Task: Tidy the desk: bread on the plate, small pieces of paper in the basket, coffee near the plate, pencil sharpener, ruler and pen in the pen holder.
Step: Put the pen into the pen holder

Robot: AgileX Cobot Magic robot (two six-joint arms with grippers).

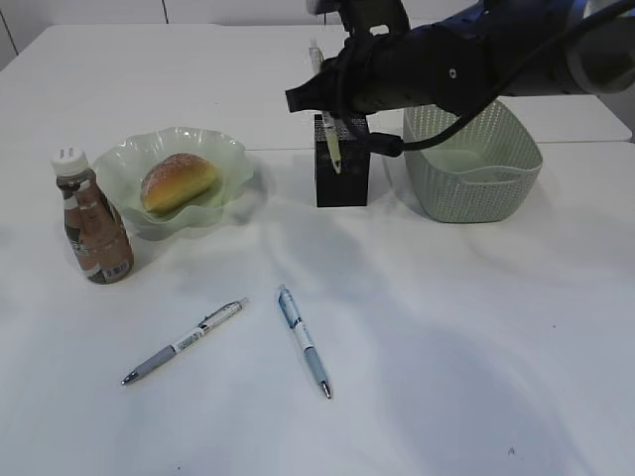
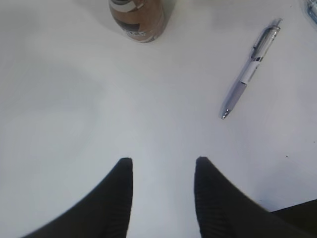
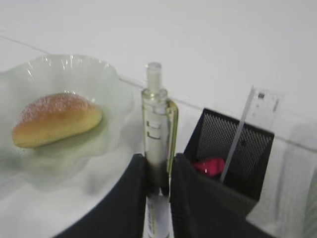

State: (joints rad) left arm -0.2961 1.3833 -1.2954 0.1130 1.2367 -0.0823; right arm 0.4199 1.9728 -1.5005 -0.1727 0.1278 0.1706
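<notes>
Right gripper jaws clamped on a pen, clear barrel with a yellow-green clip, held roughly upright, button end up. It sits over the front of the black mesh pen holder near the table's far edge, tip pointing down, probably lined up for dropping in. The holder already has a ruler and something red, likely the pencil sharpener. Left gripper jaws apart, holding nothing, over bare table near the left edge. Two more pens lie toward the near edge: a grey one and a blue one. Bread on the plate, coffee beside it. Basket just right of the holder.
</notes>
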